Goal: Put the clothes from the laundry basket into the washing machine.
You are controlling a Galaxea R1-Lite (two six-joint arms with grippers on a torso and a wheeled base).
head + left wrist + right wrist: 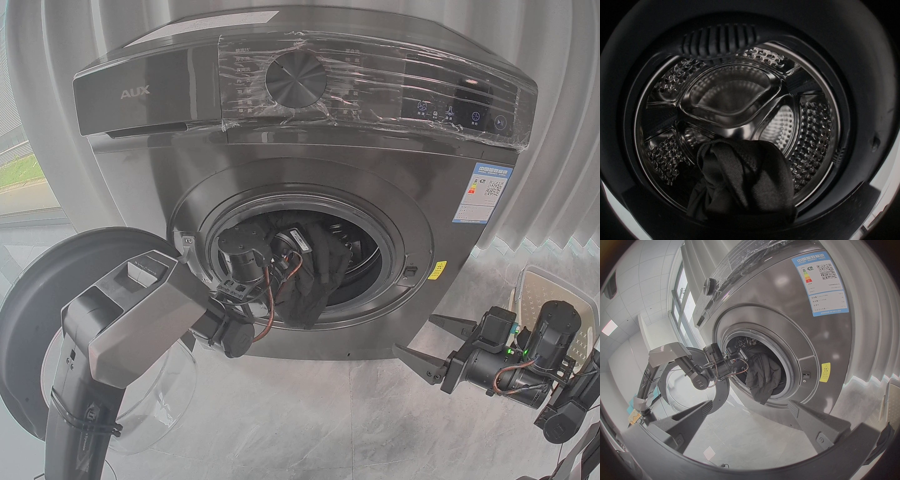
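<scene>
A dark grey washing machine (325,150) is seen front-on, standing on a pale tiled floor (300,412) before a grey curtain (562,125). Its round door (31,325) is swung fully open to the robot's left. The steel drum (731,93) is laid bare through the open port (390,215). A beige laundry basket (531,275) is placed on the floor to the right of the machine; its contents cannot be made out.

A black garment (315,275) is draped over the lower lip of the port, part of it hanging down the front and part lying inside the drum. It is possibly a jacket, though the folds are too dark to be sure.

The left gripper (299,242) is pushed into the port with its fingers in the garment. The garment is most likely gripped by it, though its tip is hidden by the cloth. The right gripper (412,332) is held low, near the machine's lower right corner and just beside the basket. Its two fingers (453,325) are spread wide apart, with nothing between them.

A round dial (295,79) is set near the middle of the top panel. A blue and white label (482,192) is stuck at the upper right of the front, and a small yellow sticker (437,270) is set below it, beside the port.
</scene>
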